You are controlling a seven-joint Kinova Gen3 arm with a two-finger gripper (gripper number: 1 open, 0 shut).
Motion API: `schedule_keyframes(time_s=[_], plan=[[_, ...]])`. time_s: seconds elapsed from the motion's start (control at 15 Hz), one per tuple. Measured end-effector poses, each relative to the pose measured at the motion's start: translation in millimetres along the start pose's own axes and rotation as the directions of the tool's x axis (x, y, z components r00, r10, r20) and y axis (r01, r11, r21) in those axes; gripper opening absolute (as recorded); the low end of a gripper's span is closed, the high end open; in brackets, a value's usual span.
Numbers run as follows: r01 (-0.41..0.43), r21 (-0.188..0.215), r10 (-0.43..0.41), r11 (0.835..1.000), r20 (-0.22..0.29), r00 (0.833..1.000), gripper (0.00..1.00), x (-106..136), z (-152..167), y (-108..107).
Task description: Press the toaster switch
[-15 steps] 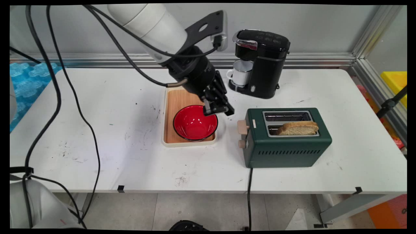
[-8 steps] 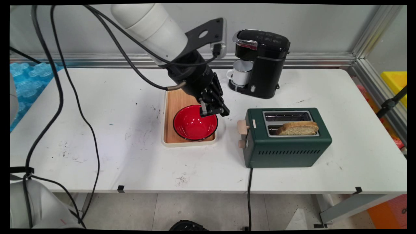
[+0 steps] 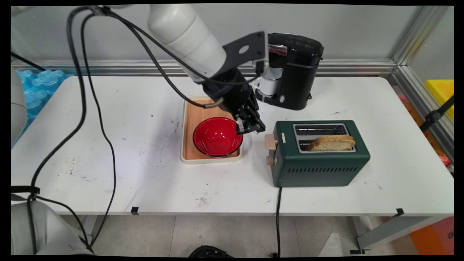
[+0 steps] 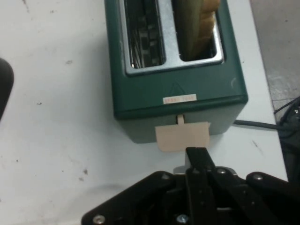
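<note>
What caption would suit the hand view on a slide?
Shut end effector poised just before the beige lever of a green toaster, bread slice in one slot.

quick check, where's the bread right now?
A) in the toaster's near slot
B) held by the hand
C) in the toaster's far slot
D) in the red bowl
A: the bread slice stands in the green toaster's slot nearer the main camera; the far slot shows only bare wire.
</note>
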Motion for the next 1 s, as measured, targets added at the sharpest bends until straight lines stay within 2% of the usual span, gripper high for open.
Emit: schedule_keyframes(time_s=[0.53, 1.0], plan=[[0.020, 0.031, -0.020, 0.999, 0.001, 1.000, 0.00, 5, 36, -8], [0.066, 0.027, -0.066, 0.997, 0.000, 0.998, 0.00, 9, 59, -8]])
